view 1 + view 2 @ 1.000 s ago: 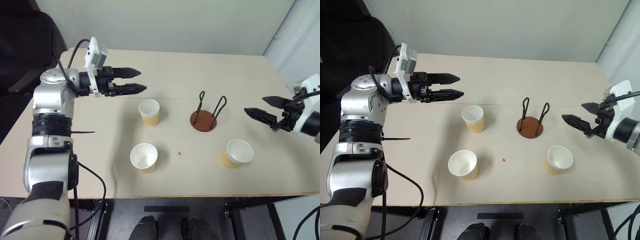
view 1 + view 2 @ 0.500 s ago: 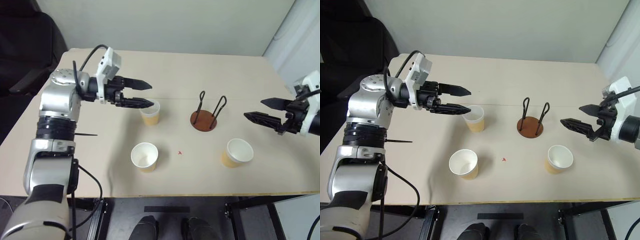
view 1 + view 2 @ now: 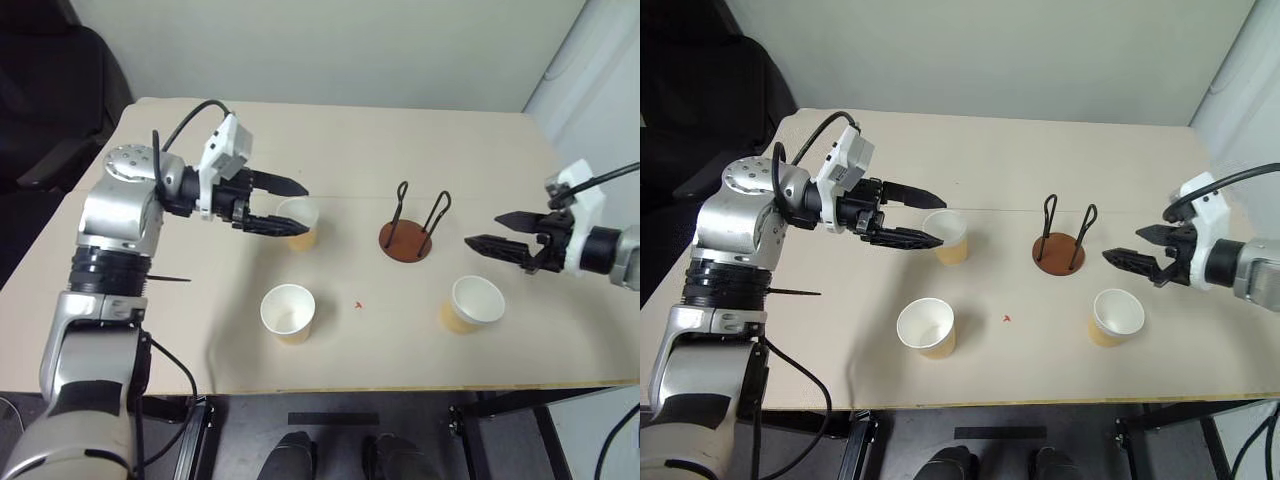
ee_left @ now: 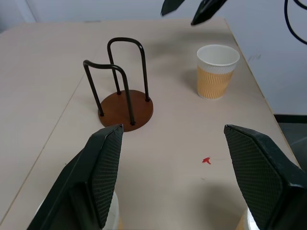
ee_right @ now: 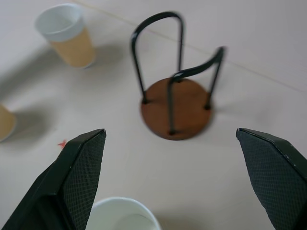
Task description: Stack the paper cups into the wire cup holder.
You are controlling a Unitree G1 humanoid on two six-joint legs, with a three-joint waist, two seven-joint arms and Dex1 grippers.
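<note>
Three paper cups stand upright on the beige table (image 3: pixel 200 300): one back left (image 3: pixel 300 226), one front left (image 3: pixel 288 312), one front right (image 3: pixel 472 303). The wire cup holder (image 3: pixel 408 240), a brown disc with two dark loops, stands empty between them. My left gripper (image 3: pixel 298 210) is open and points right, its fingers reaching over the back-left cup's rim; whether they touch it I cannot tell. My right gripper (image 3: pixel 483 230) is open and empty, hovering just right of the holder and above the front-right cup. In the right wrist view the holder (image 5: pixel 175 108) lies straight ahead.
A small red mark (image 3: pixel 359 305) lies on the table between the front cups. A thin seam (image 3: pixel 350 197) crosses the tabletop behind the holder. The table's front edge (image 3: pixel 400 390) runs close to the front cups. A black chair (image 3: pixel 50 90) stands off the table's left side.
My left gripper swung right and down to the back-left cup. My right gripper moved left and down toward the holder. Cups and holder stayed put.
</note>
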